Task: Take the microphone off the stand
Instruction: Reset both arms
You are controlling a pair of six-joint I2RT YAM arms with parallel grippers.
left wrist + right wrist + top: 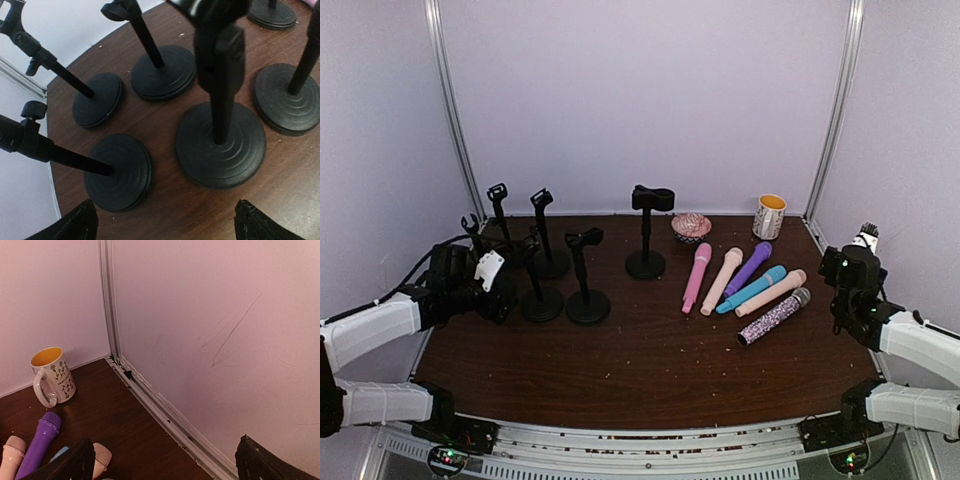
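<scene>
Several microphones lie side by side on the brown table (620,360) right of centre: pink (696,278), peach (722,280), purple (748,268), blue (751,289), a second peach (771,293) and a glittery silver one (773,316). Several black stands cluster at the left (585,275), and one stands alone at the centre back (646,232). Every clip I can see is empty. My left gripper (515,280) is open just above the table, facing the stand bases (220,145) with nothing between its fingers (75,225). My right gripper (860,245) is open at the right wall, holding nothing.
A white mug with a yellow inside (770,216) (52,376) and a pink cupcake-like object (691,227) sit at the back. The right wrist view shows the purple microphone (40,442), the metal frame rail (165,415) and the wall close by. White walls enclose the table.
</scene>
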